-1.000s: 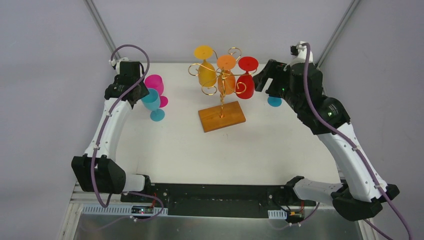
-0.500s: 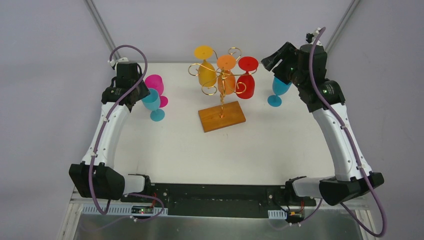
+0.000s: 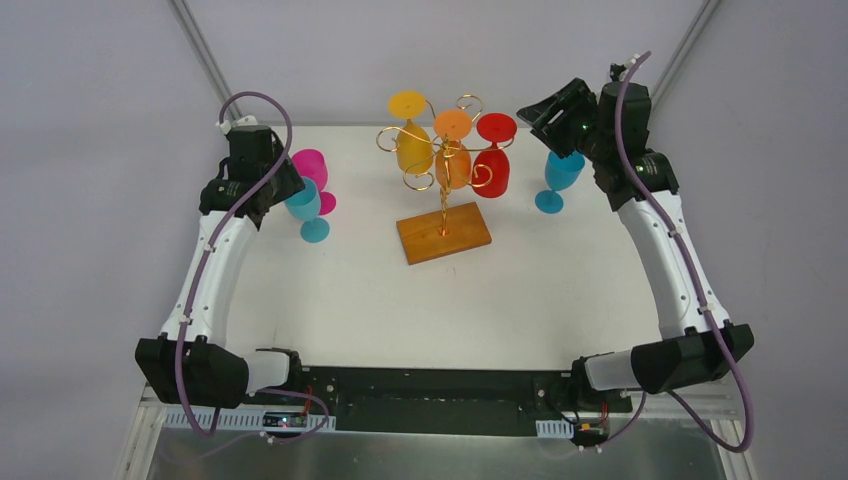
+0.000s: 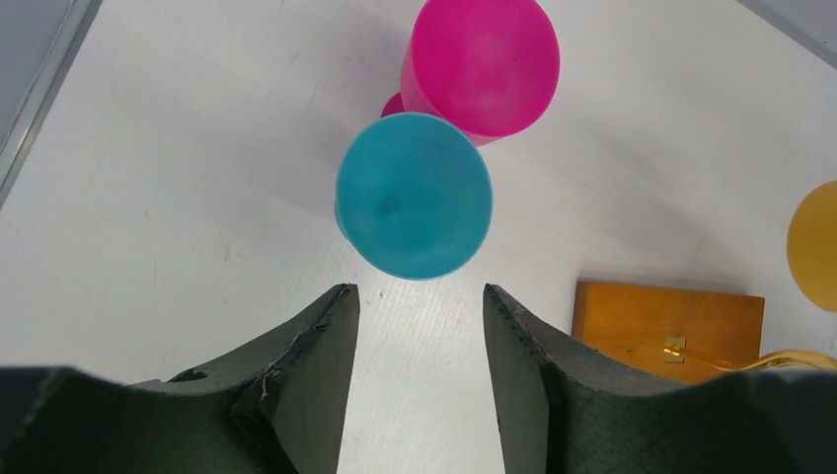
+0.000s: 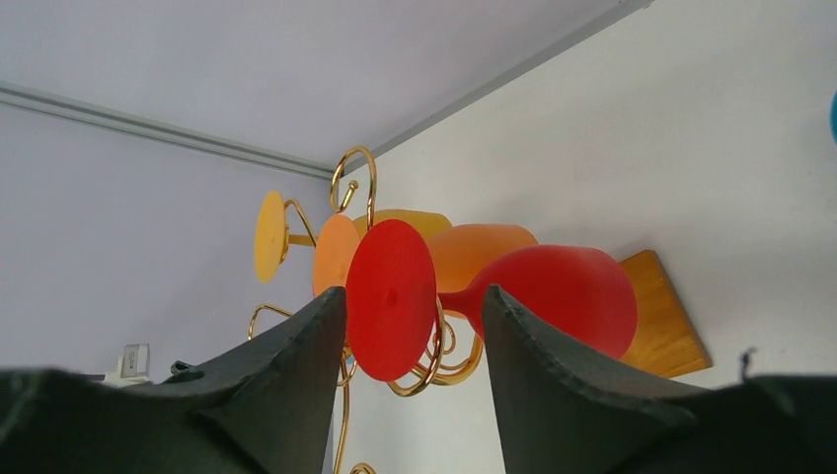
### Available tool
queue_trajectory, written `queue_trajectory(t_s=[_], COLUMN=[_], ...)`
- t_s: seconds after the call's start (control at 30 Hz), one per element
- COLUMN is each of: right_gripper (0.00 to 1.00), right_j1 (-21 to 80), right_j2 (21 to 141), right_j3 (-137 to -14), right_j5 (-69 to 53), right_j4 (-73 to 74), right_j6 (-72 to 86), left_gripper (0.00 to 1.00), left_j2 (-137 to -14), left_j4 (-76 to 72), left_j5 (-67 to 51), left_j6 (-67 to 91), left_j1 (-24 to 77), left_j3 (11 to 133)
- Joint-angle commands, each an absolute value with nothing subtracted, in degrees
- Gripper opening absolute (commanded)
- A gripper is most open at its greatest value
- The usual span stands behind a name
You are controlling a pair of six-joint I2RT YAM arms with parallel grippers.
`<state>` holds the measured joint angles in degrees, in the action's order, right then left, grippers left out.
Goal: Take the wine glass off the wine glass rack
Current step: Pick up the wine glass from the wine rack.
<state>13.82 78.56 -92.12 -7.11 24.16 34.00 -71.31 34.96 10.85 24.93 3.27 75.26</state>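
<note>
The white table (image 3: 350, 300) carries everything. The left arm (image 3: 215, 260) reaches along the left edge toward the far left corner. The right arm (image 3: 670, 260) reaches along the right edge toward the far right corner.

The wine glass rack (image 3: 445, 235) stands in the far middle of the table, on its brown wooden base. Its gold stem is upright and its curled arms spread at the top.

The left gripper (image 4: 419, 296) has its jaws partly apart and nothing between them. It points at the left teal glass (image 4: 413, 196), which is just beyond the fingertips and not touching them. The right gripper (image 5: 415, 290) is raised near the right side of the rack. Its jaws are also partly apart and hold nothing. From above it is near the rack but apart from it.

Three wine glasses hang upside down on the rack, feet up. The yellow wine glass (image 3: 414, 148) is on the left, the orange wine glass (image 3: 453, 160) is in the middle, and the red wine glass (image 3: 491, 170) is on the right. In the right wrist view, the round foot of the red one shows between the fingers, beyond them.

The pink glass (image 3: 309, 165) stands upright just behind the left teal glass. The right teal glass (image 3: 562, 172) stands upright under the right gripper.
</note>
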Motion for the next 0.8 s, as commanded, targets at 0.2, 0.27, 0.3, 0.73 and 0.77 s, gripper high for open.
queue_trajectory(t_s=[0.2,0.27,0.3,0.73,0.77], right_gripper=[0.52,0.5,0.49,0.29,0.28], right_j1=[13.3,13.3,13.3,13.3,13.3], right_j2=[81.2,81.7,81.9,82.4,82.4], right_j3=[-91.5,-91.3,-91.1,-89.4,-89.3], right_j5=[-12.2,-12.9,-13.0,-15.7,-15.8], right_j4=[18.1,17.6,17.5,14.1,14.0], right_j6=[37.4,38.0,38.2,40.3,40.4], left_gripper=[0.51,0.51,0.51,0.52,0.52], left_j2=[-70.0,-69.9,-69.9,-69.9,-69.9], left_j4=[33.9,33.9,33.9,33.9,33.9], left_j5=[8.9,8.9,8.9,9.0,9.1], left_j6=[25.8,25.8,25.8,25.7,25.7], left_j1=[2.8,2.7,2.7,2.7,2.7], left_j3=[74.9,74.9,74.9,75.0,74.9])
